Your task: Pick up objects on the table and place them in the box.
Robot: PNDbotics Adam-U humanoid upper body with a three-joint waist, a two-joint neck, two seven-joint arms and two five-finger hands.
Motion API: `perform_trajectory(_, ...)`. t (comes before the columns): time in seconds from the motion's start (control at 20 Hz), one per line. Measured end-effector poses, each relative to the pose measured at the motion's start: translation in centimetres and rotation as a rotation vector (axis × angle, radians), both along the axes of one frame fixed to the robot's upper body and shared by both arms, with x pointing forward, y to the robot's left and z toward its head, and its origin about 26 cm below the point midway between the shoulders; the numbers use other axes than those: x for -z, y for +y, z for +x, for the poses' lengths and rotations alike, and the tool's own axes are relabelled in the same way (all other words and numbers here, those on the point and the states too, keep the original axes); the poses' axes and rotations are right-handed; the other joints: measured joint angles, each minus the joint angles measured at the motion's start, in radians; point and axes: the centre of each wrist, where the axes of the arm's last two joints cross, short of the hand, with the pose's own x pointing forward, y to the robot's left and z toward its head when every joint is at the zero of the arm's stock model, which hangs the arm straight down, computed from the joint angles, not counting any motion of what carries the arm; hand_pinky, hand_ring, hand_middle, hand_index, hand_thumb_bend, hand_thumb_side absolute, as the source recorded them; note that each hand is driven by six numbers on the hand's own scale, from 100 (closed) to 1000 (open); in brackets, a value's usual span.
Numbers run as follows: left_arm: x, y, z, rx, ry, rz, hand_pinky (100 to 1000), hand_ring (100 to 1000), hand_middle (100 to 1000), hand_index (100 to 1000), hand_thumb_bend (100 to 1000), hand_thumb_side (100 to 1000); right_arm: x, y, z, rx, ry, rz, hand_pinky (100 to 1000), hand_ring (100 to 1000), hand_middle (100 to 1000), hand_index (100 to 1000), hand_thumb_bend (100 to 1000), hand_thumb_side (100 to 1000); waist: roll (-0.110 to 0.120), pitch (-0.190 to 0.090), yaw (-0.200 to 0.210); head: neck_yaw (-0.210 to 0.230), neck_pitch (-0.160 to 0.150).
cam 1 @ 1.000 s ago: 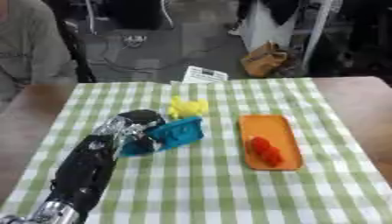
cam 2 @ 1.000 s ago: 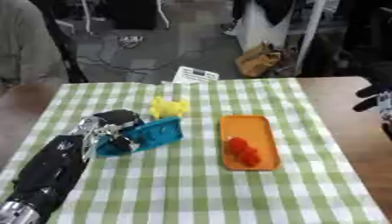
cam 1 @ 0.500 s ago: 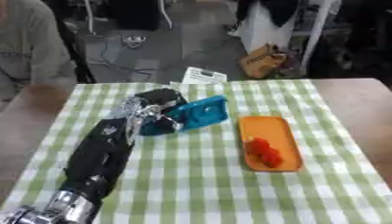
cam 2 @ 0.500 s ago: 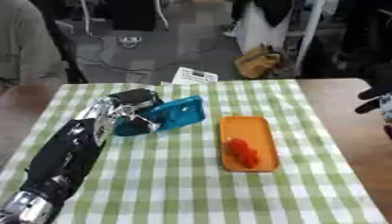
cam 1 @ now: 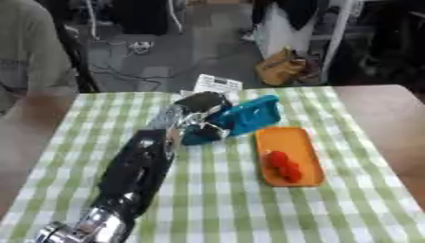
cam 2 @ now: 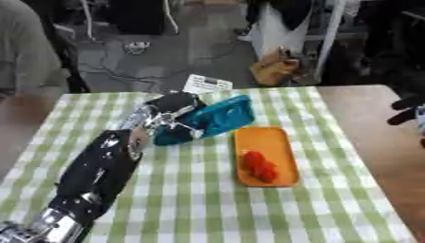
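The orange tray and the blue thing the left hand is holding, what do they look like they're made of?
The orange tray looks like moulded plastic: uniform colour, rounded corners, a low raised rim, matte. The blue thing, held by the left hand, also seems plastic: even teal colour, smooth faces with a slight sheen. Neither can be confirmed by look alone.

Left and right eye views, taken side by side from the robot's head, look down and forward over the checked table [cam 1: 249, 209] toward the cluttered far floor. Both share the orange tray [cam 1: 286, 142] and the left arm. Only the right eye view catches dark fingers [cam 2: 407, 110] at its right edge.
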Motion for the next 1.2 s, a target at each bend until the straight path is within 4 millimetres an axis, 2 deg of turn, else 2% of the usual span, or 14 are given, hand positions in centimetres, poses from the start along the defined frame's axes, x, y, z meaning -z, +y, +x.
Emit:
perform_trajectory(0.25, 0.8, -2.1, -0.6, 0.023, -0.04, 0.001, 418, 195, 192, 342, 100, 248, 0.0, 0.2, 0.1, -0.015, -0.001, 0.007, 520, 602, 736, 753, 100, 685, -0.003, 0.0, -0.025, 0.008, -0.008)
perform_trajectory(0.45, 1.1, -2.9, -0.8, 0.02, -0.089, 0.011, 422, 204, 200, 330, 100, 249, -0.2, 0.4, 0.1, -0.026, -0.007, 0.005, 520, 602, 736, 753, 100, 685, -0.003, 0.0, -0.04, 0.014, -0.009)
perform_trajectory(0.85, 1.5, -2.9, -0.8, -0.005, -0.203, 0.051, 478, 286, 273, 402, 100, 228, -0.3, 0.8, 0.2, -0.044, -0.01, 0.012, 519, 602, 736, 753, 100, 687, -0.003, 0.0, -0.077, 0.021, -0.02)
perform_trajectory(1.2, 3.3, -2.6, -0.9, 0.025, -0.15, 0.171, 542, 359, 339, 468, 100, 232, -0.3, 0.8, 0.2, -0.046, -0.01, 0.012, 519, 602, 736, 753, 100, 688, -0.002, 0.0, -0.101, 0.025, -0.026)
